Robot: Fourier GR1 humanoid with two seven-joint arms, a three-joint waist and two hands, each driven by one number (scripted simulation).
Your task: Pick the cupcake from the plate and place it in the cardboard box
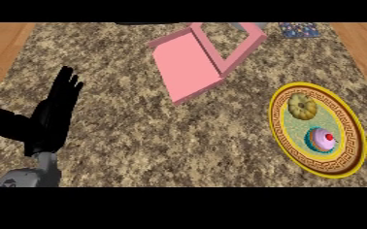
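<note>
A cupcake (pixel 323 139) with pink frosting, a teal wrapper and a red cherry sits on the lower part of a yellow-rimmed plate (pixel 283 132) at the right. A small golden-tan pumpkin-like item (pixel 302 106) lies on the same plate above the cupcake. A pink box (pixel 188 64) with its lid open lies at the upper middle of the counter. My left hand (pixel 52 117) stands open at the left, fingers straight and pointing up, far from the plate and box. My right hand does not show.
The speckled granite counter (pixel 129 140) fills the view, with wooden floor strips at both upper corners. A dark patterned object (pixel 299 29) lies at the top right edge behind the box.
</note>
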